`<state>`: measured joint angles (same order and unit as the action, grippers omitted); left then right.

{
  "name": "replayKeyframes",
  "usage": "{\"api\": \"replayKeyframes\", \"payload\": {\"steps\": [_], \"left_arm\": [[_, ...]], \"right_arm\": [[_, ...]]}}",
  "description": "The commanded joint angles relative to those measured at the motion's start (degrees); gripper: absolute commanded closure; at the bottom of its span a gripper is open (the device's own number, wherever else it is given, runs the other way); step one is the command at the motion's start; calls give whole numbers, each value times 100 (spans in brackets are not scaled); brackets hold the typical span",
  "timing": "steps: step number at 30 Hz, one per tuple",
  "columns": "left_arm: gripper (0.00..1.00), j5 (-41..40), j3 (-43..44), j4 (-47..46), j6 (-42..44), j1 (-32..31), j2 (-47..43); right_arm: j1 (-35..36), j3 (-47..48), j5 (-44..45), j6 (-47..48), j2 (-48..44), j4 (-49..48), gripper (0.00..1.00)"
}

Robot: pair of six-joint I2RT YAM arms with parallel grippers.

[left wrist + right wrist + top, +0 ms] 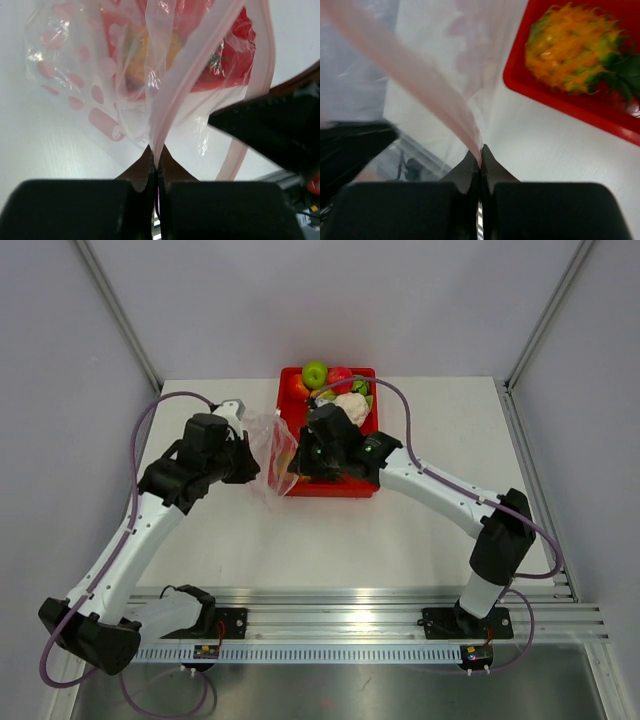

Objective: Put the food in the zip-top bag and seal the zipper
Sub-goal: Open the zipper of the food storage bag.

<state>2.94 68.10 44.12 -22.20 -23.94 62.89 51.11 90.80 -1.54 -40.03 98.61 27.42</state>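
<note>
The clear zip-top bag hangs between my two grippers, over the left edge of the red tray. My left gripper is shut on the bag's pink zipper strip. My right gripper is shut on the same zipper from the other side. In the tray lie food pieces: an orange pineapple, a green apple, a red fruit and a white cauliflower. Orange and red shapes show through the bag; whether they are inside it I cannot tell.
The tray stands at the back middle of the white table. The aluminium rail with both arm bases runs along the near edge. Grey walls close in the left, right and back.
</note>
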Motion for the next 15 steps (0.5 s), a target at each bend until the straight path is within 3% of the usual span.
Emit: {"api": "replayKeyframes", "payload": {"steps": [1,10,15], "left_arm": [[100,-987,827,535,268,13,29],[100,-1656,1943,1617,453,48,390],[100,-938,1813,1477,427,74,671]], "right_arm": [[-566,453,-355,486,439,500,100],[-673,1535,-523,777,1433,932,100],[-673,2089,-786,813,1810,914,100]]}}
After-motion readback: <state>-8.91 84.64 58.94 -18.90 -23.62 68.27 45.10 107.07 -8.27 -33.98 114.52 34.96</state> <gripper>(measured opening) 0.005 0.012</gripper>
